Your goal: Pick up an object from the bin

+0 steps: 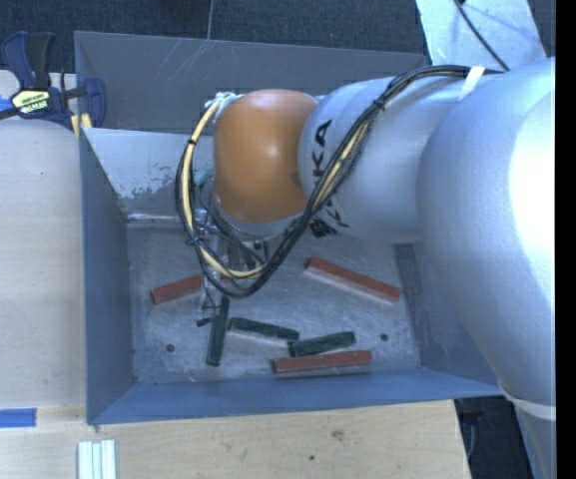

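My gripper (226,259) hangs low over the left middle of the bin floor, mostly hidden under the arm's orange cover and cables. Just to its left lies a short reddish-brown bar (176,290). Directly below it a dark green bar (216,333) stands nearly on end in the view, its upper tip under the gripper. A second dark green bar (264,329) lies across beside it.
Further right lie a third dark green bar (321,344), a reddish-brown bar (322,363) along the front wall, and another reddish-brown bar (352,278) slanting at the right. The arm covers the bin's back and right side.
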You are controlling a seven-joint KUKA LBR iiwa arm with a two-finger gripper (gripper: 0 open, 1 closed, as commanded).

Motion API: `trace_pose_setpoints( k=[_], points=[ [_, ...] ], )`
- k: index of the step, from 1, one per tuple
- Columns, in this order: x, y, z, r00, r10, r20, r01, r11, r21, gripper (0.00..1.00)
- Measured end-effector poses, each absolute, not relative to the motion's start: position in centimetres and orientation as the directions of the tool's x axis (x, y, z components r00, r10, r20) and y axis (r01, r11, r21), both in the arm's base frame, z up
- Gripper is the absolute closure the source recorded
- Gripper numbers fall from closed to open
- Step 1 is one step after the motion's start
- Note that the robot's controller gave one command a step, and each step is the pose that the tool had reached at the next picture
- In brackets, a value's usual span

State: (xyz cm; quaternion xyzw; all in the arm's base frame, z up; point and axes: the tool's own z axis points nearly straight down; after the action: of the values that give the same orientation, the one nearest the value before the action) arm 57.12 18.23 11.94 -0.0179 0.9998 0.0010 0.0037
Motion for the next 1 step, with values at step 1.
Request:
trace_pose_setpoints(
  k=[1],
  points=[
    [59.2, 17.3, 6.75, -0.998, -0.057, -0.001, -0.057, 0.998, 0.0, 0.0]
  ],
)
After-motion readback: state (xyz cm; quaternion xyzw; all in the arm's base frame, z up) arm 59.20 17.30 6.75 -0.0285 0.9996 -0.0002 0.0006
